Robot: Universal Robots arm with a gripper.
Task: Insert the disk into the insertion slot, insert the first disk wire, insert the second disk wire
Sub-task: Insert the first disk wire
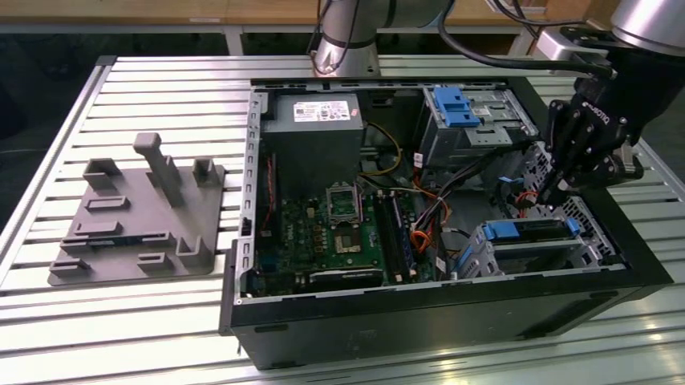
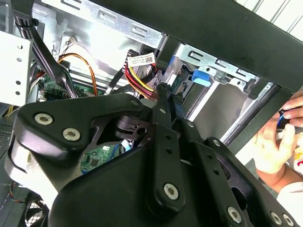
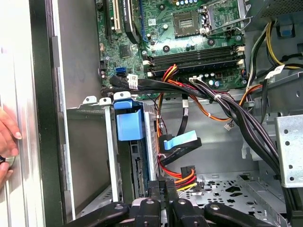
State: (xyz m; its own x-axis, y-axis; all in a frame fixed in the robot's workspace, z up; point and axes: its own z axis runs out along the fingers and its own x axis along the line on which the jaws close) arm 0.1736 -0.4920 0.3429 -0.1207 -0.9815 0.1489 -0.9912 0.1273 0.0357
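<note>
The disk (image 1: pixel 532 231), silver in its blue carrier (image 3: pixel 128 124), sits inside the insertion slot (image 1: pixel 589 228), the low perforated cage at the case's corner on the exterior view's right. My gripper (image 1: pixel 554 192) hangs just above that cage. In the first wrist view its fingers (image 3: pixel 159 189) are pressed together at a red, yellow and black disk wire (image 3: pixel 182 177) with a black plug, beside the disk's rear edge. The same wire (image 2: pixel 142 78), carrying a white tag, runs to the gripper (image 2: pixel 163 89) in the second wrist view. A black disk wire (image 3: pixel 180 142) with a light-blue tab hangs loose nearby.
The open computer case holds a green motherboard (image 1: pixel 342 233), a power supply (image 1: pixel 316 136), a taller cage with a blue latch (image 1: pixel 460 108) and thick black cable bundles (image 3: pixel 236 113). A person's hand (image 2: pixel 272 146) rests outside the case wall. A grey fixture (image 1: pixel 139 216) lies on the slatted table.
</note>
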